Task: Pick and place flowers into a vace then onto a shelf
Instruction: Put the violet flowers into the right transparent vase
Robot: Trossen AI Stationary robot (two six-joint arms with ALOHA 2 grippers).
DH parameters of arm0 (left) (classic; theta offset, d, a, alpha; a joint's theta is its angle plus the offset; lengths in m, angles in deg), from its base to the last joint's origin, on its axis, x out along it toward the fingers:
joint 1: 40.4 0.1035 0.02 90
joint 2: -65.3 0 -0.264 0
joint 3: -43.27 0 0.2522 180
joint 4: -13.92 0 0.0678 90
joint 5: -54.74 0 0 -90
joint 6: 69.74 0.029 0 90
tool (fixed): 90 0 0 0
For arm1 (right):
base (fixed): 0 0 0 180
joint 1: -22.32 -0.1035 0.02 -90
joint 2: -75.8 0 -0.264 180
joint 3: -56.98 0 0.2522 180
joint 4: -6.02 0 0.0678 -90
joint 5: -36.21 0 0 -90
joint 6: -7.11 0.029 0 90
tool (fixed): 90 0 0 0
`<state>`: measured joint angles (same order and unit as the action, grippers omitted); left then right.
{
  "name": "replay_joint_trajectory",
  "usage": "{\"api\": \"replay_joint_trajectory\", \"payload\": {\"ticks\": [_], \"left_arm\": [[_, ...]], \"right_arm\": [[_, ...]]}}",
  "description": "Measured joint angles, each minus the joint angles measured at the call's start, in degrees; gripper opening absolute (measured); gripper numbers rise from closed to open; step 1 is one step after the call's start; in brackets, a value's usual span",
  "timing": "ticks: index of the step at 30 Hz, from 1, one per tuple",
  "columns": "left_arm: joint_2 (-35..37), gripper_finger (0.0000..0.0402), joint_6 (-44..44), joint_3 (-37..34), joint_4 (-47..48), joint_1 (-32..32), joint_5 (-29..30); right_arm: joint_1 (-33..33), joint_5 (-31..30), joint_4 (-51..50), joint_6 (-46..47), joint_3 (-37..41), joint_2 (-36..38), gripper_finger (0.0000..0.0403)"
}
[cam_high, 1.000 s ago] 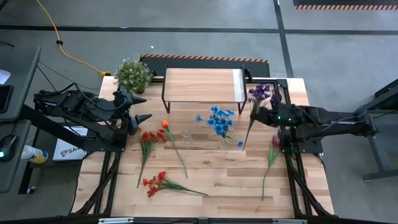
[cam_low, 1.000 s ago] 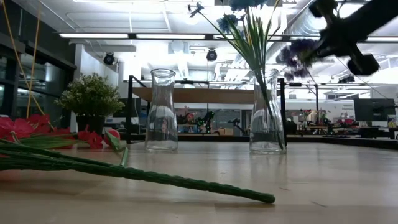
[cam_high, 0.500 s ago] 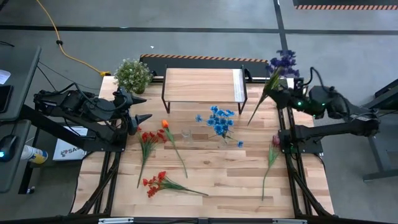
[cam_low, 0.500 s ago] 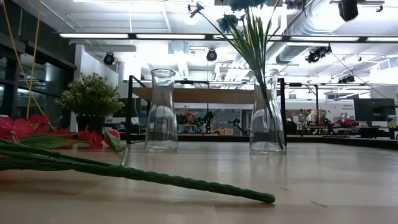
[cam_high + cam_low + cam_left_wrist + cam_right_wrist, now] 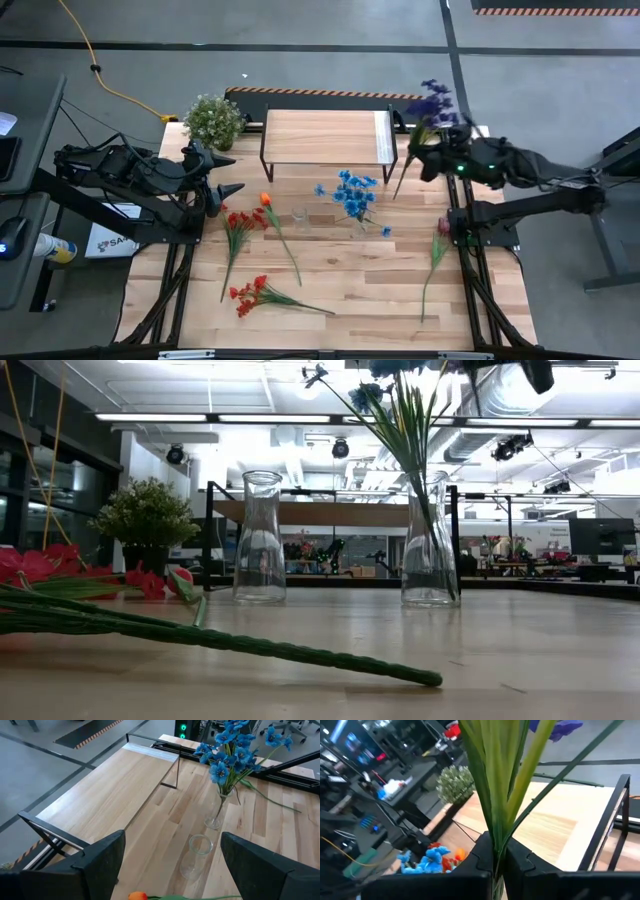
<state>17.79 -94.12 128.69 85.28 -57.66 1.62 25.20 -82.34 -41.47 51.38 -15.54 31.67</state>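
High view: purple flower held up beside the shelf

The right gripper [image 5: 428,163] is pinched tight on the purple flower [image 5: 430,103], off the pale end of the shelf [image 5: 325,135]. The blue flowers [image 5: 352,192] stand in a glass vase [image 5: 429,545] just in front of the shelf. An empty vase [image 5: 300,217] stands near it. Red flowers [image 5: 238,222] and an orange flower [image 5: 266,200] lie farther out on the table. The left gripper [image 5: 226,172] waits with fingers apart, off the shelf's other end.

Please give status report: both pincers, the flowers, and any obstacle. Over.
Right pincer shut on purple flower, raised beside shelf. Left pincer open, waiting at table's left edge. Blue flowers in one vase; empty vase unobstructed.
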Motion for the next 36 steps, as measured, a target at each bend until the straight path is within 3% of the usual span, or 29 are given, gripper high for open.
{"api": "replay_joint_trajectory", "payload": {"ticks": [9,15,22,31,36], "left_arm": [[0.00,0.0360,0.00,0.00,-0.02,0.00,0.00],[0.00,0.0360,0.00,0.00,-0.01,-0.01,0.00],[0.00,0.0360,0.00,0.00,0.00,0.00,0.00],[0.00,0.0360,0.02,0.00,0.00,0.00,0.00],[0.02,0.0360,0.02,0.00,0.00,-0.02,0.00]], "right_arm": [[-2.07,0.25,6.58,-2.14,0.00,-7.13,0.0005],[-6.04,-4.86,6.69,-0.82,0.00,-8.17,0.0009],[-15.95,-17.01,6.45,1.26,0.00,-7.90,0.0008],[-34.23,-41.22,5.35,4.64,0.00,-8.39,0.0007],[-41.29,-49.57,8.25,1.48,0.00,-9.89,0.0005]]}}
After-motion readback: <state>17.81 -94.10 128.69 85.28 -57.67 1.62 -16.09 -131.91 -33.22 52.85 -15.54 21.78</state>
